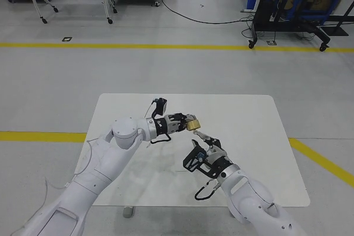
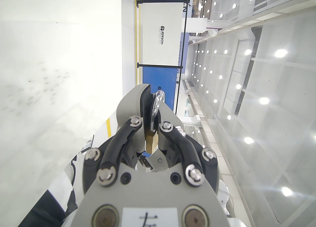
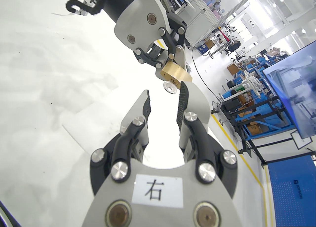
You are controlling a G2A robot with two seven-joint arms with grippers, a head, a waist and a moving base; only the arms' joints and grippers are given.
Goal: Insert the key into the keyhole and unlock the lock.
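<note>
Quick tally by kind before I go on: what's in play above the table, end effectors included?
Brass padlock: 1
Silver key: 1
End effectors: 2 (left end effector, right end effector)
Total: 4

Right gripper (image 3: 165,94) gapes empty beside the key (image 3: 169,86) — lodged in the lock (image 3: 176,73), clamped by left gripper (image 3: 170,66).
</note>
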